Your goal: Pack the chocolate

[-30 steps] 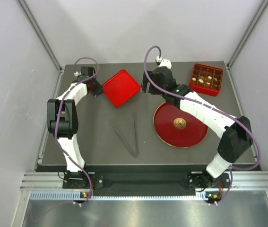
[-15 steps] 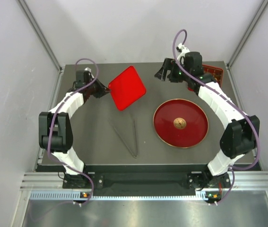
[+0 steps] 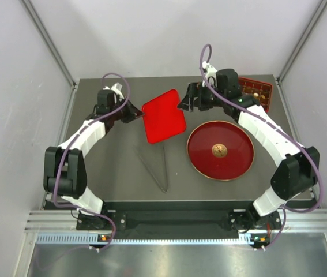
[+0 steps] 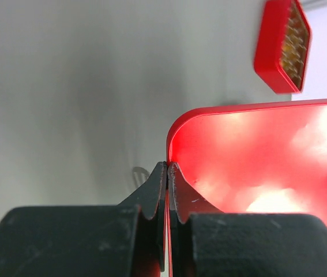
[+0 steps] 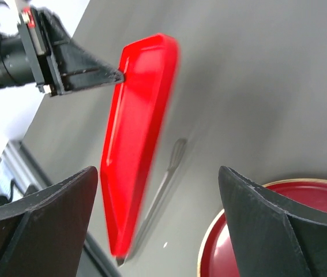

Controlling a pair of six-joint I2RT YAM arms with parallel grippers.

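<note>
Two arms lean in over the table [image 3: 111, 167] as seen from above: the left gripper [image 3: 135, 112] has the flat red lid [image 3: 164, 116] by its left edge, raised and tilted, and the right gripper [image 3: 181, 104] hangs just beside the lid's far right corner. The chocolate [image 3: 254, 91] sits in the red box [image 3: 270, 95] at the far right corner of the table, well apart from the lid. The right arm covers the box's left part, so I cannot count the pieces. The round red plate [image 3: 232, 164] and the thin tongs [image 3: 154, 164] lie nearer. From the left wrist, the left fingers [image 4: 157, 190] are pinched tight on the lid's rim near a rounded corner, and the box shows small and blurred far off, its pieces only pale specks. From the right wrist, the right fingers [image 5: 42, 225] stand wide apart with nothing between them, and the lid ahead is edge-on and smeared. I'd judge the pieces light, smooth and easily dented, best taken gently by their sides. The lid looks stiff, light and slick, so a grip on its rim, as here, seems right.
</note>
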